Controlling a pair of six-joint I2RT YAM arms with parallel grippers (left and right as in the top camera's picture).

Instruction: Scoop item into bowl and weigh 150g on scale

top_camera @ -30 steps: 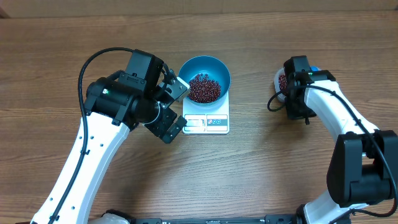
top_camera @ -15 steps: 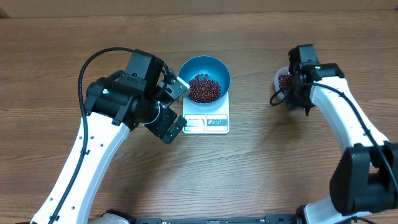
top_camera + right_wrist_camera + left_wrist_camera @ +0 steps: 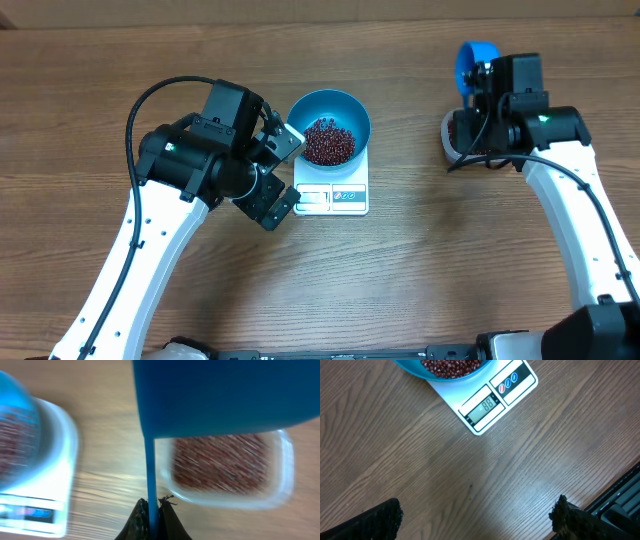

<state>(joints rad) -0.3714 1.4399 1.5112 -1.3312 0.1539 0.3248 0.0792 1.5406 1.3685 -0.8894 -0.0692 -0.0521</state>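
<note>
A blue scoop (image 3: 476, 62) hangs above the wooden bench (image 3: 420, 270). A clear tub (image 3: 447, 140) sits nearby on the bench.

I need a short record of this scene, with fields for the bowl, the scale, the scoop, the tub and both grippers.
bowl: blue, on the scale, holds beans
scoop: blue, held near the tub, contents hidden
tub: clear, holds beans, right of the scale
left gripper: open, empty, beside the scale
right gripper: shut on the scoop handle
</note>
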